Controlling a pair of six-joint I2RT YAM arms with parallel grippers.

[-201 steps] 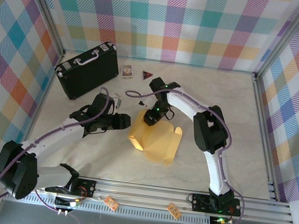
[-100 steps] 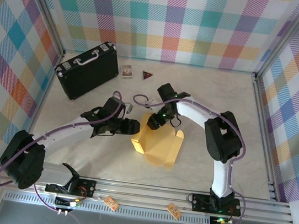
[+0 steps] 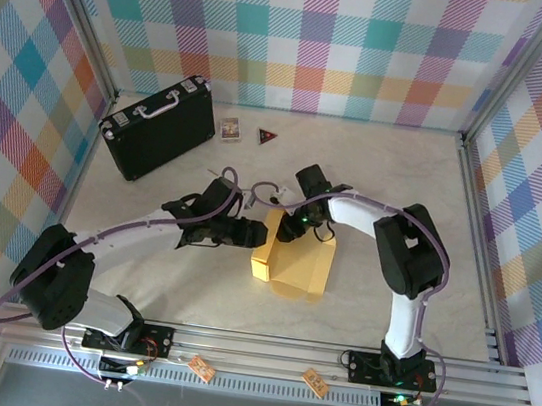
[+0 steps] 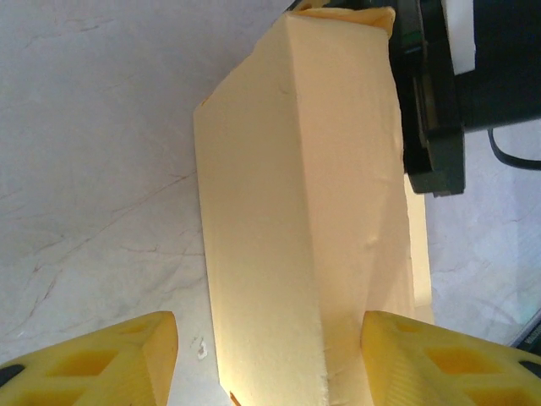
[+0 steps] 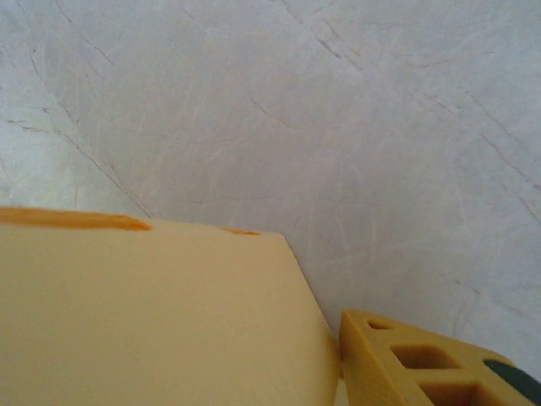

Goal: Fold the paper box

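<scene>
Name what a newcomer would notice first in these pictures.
The mustard-yellow paper box, half folded at the centre of the table, draws the eye first, with the left end effector and right end effector both at its far-left corner. Next, the black case at the far left, against bright plaid walls.

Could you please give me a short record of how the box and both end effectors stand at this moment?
box: yellow cardboard, partly folded, one side raised, lying on the table
left end effector: open, straddling the raised side
right end effector: at the box's far edge; grip cannot be told
black case: far left of the table, lying closed, apart from both arms
</scene>
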